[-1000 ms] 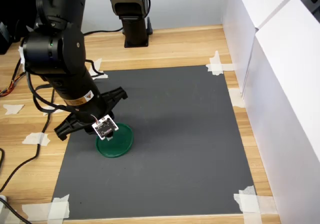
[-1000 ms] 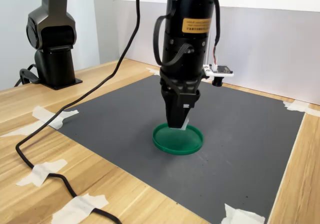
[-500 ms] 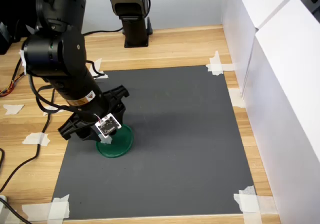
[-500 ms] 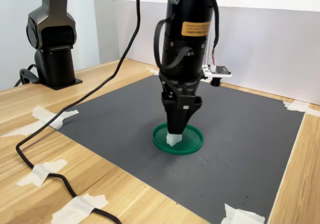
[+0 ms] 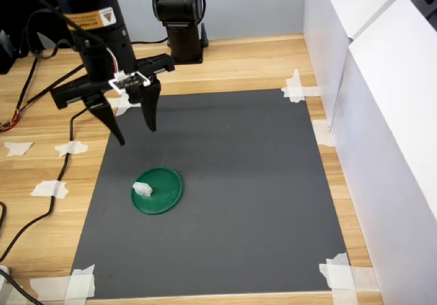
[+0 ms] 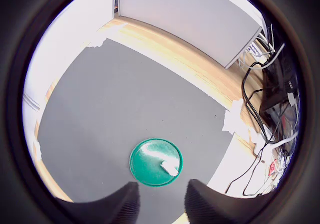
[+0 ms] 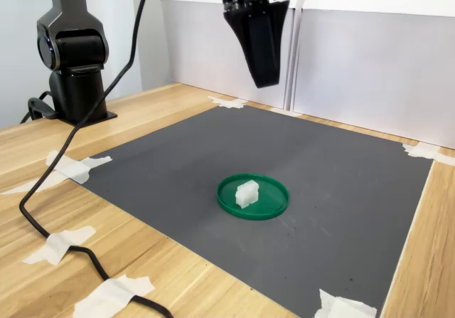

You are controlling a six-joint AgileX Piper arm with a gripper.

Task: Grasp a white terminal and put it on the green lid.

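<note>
White terminal (image 7: pixel 247 193) sits on green lid (image 7: pixel 274 205), near rim. Gripper (image 5: pixel 134 133) above lid, fingers spread, empty.

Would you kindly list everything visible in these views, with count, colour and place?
white terminal: one, white, resting on the green lid, near its edge.
green lid: one, dark green, on the mat.
mat: one, dark grey, taped to the table.
tape pieces: several, white, at the mat's corners and on the wood.
table: one, light wood.
panels: white, along the first exterior view's right.
cable: black, across the table.
second arm base: black, behind the mat.
gripper: one, black, open, raised above the mat.
</note>
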